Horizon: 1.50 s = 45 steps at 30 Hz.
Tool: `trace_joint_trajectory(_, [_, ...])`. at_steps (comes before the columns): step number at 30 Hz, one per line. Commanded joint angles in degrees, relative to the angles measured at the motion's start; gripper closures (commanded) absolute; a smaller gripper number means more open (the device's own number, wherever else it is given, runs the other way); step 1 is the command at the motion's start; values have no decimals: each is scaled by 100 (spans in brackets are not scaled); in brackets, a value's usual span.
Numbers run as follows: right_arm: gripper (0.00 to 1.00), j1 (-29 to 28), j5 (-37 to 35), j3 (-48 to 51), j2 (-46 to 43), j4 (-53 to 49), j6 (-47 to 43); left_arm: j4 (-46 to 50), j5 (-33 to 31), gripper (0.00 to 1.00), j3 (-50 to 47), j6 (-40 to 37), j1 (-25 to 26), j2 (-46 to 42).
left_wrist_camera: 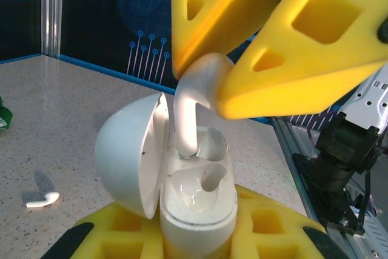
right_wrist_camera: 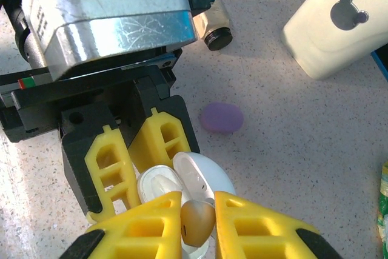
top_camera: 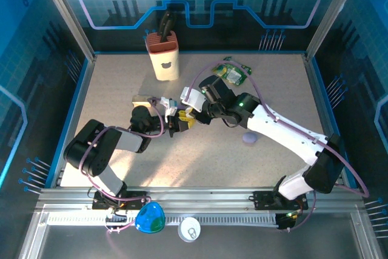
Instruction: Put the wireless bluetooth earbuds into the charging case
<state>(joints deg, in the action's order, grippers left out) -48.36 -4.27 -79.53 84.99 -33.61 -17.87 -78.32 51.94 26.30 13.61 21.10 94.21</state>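
The right gripper [left_wrist_camera: 212, 83], pinching a white earbud [left_wrist_camera: 193, 110], is hanging directly over the open charging case [left_wrist_camera: 197, 207] in the left gripper [left_wrist_camera: 194, 241], crowding the middle; the raised lid [left_wrist_camera: 127, 150] is walling off one side. A cream holder [top_camera: 163, 59] and green packet [top_camera: 234, 74] are blocking the back, a purple pebble [top_camera: 250, 138] is lying beside the right arm [top_camera: 285, 131], a loose earbud [left_wrist_camera: 42, 199] near the case. The near strip of the table [top_camera: 200, 171] is lying open.

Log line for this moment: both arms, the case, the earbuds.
left gripper: shut on charging case, lid open | right gripper: shut on earbud, stem tip at case slot | second earbud: loose on table
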Motion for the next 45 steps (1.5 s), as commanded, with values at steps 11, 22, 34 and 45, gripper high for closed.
trace_joint_trajectory(11, [82,-33,413,-212,-53,-372,-44,-198,141,88,165,50,-68,45])
trace_joint_trajectory(22, [81,-31,55,-316,127,-613,-199,-195,149,89,148,48,-71,19])
trace_joint_trajectory(34, [81,-31,109,-416,273,-575,-213,-202,154,88,148,38,-71,44])
trace_joint_trajectory(45, [82,83,349,-341,-81,-483,-129,-192,-240,89,-15,-1020,-72,79])
